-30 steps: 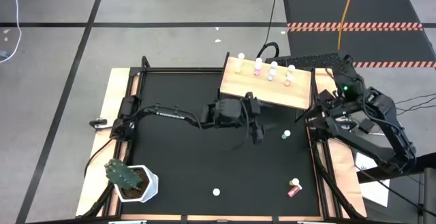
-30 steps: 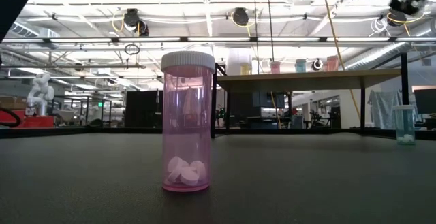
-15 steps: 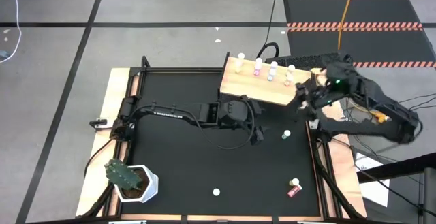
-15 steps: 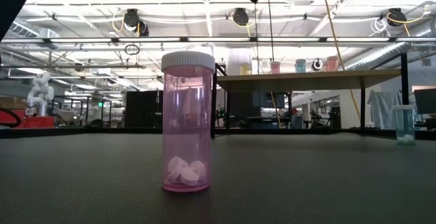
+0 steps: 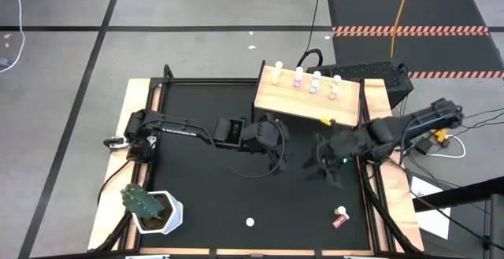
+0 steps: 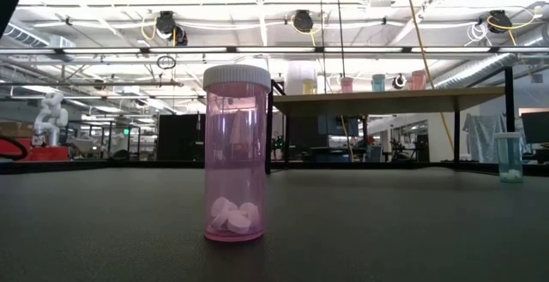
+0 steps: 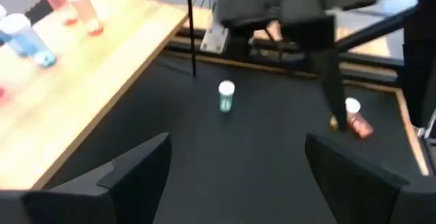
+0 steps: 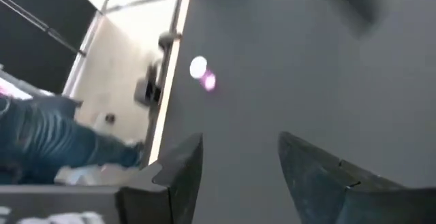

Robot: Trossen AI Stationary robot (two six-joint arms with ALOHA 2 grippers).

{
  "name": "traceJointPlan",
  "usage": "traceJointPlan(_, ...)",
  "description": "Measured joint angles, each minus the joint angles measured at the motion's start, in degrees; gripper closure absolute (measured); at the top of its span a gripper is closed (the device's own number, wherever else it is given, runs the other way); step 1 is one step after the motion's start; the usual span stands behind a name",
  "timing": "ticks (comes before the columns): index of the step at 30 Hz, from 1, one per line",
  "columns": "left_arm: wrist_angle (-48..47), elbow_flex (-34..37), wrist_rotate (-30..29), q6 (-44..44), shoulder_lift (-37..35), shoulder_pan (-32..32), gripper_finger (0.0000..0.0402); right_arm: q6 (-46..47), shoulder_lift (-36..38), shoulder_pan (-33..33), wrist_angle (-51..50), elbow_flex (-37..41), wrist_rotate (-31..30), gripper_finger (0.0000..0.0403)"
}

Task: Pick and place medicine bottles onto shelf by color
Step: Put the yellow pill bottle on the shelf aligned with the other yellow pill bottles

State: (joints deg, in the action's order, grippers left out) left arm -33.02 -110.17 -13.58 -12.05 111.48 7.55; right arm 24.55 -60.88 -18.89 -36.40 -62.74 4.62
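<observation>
The wooden shelf stands at the table's far right, and several white-capped bottles stand upright on it. A pink bottle stands upright near the front edge. A teal bottle stands in front of the shelf, and a red bottle lies on its side nearer the front right. My left gripper hovers open above mid-table, facing the teal bottle. My right gripper is open in the air over the table's right part, near the teal bottle, and hides it in the high view.
A green cactus in a white pot stands at the near left corner. The black tabletop has a wooden frame around it. Both arms reach toward the middle right of the table and lie close together there.
My right arm has swung in from beyond the table's right edge and now reaches over the table's right part, above the teal bottle's spot. My left gripper has drawn back a little toward the table's left and tipped up from pointing steeply down.
</observation>
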Motion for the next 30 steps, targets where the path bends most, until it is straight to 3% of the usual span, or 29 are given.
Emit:
traceJointPlan(8, -7.04, 0.05, 1.57, -6.51, 0.58, 0.66, 0.0064, 22.53, -4.59, -12.55, 0.37, 7.52, -4.91, 0.0239)
traceJointPlan(16, -4.06, 5.08, 1.75, 0.07, 0.63, 0.85, 0.0064, 43.07, -10.23, -27.42, -0.40, 8.79, -9.62, 0.0241)
traceJointPlan(19, -0.88, 8.05, 4.32, 0.10, 0.63, 0.90, 0.0064, 49.92, -10.76, -31.54, -0.50, 8.81, -10.54, 0.0241)
traceJointPlan(24, 8.51, 13.39, 7.16, -2.74, 0.63, 2.18, 0.0064, 54.36, -10.85, -36.25, -6.70, 8.79, -10.49, 0.0241)
traceJointPlan(30, 19.93, 18.84, 7.32, -3.12, 0.63, 4.39, 0.0064, 49.51, -10.85, -39.73, -13.53, 8.79, -10.71, 0.0232)
